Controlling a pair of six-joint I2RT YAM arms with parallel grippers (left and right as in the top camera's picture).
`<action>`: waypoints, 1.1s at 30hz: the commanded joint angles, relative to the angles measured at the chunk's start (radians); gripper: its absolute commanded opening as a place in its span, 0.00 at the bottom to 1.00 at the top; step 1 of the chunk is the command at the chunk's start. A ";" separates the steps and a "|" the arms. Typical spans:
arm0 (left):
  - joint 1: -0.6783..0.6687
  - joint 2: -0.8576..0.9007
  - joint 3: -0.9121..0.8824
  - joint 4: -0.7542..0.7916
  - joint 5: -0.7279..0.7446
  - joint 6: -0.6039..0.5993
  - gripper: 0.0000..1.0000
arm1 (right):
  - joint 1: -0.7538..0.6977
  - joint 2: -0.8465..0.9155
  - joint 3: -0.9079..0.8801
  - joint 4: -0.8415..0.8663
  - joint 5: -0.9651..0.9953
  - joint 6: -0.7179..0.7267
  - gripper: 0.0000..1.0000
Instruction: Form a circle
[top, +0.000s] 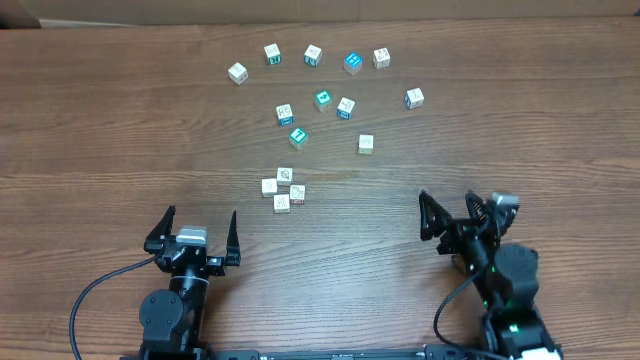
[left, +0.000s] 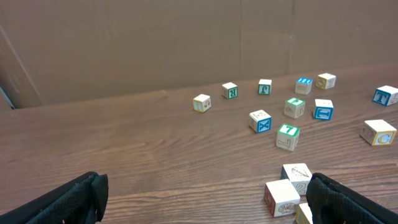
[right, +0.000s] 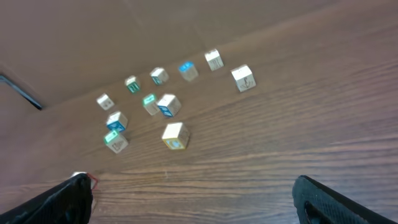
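The circle is a tight little cluster of pale wooden cubes (top: 285, 177) with printed faces, lying mid-table ahead of both arms. In the left wrist view three of its cubes (left: 283, 196) show beside the right fingertip (left: 339, 199), which partly covers one. My left gripper (top: 198, 222) (left: 205, 211) stands open near the table's front edge, down and left of the cluster, with nothing between its fingers. My right gripper (top: 448, 207) (right: 193, 205) is open too, off to the cluster's right, over bare wood. A red-edged cube corner (right: 92, 180) peeks out by its left fingertip.
A wide loose scatter of similar cubes lies farther back, some teal-faced (top: 298, 136) (top: 353, 62) (left: 288, 136). The nearest one to the right arm is a pale cube (top: 366, 144) (right: 175, 136). A brown wall (left: 155, 43) rises behind the wooden table (top: 100, 150).
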 joint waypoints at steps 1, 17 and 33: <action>0.006 -0.011 -0.003 0.000 -0.003 0.026 1.00 | -0.007 -0.066 -0.055 0.015 -0.007 0.000 1.00; 0.006 -0.011 -0.003 0.000 -0.003 0.026 1.00 | -0.015 -0.210 -0.055 -0.173 0.045 -0.001 1.00; 0.006 -0.011 -0.003 0.000 -0.003 0.026 0.99 | -0.014 -0.423 -0.055 -0.299 0.058 0.000 1.00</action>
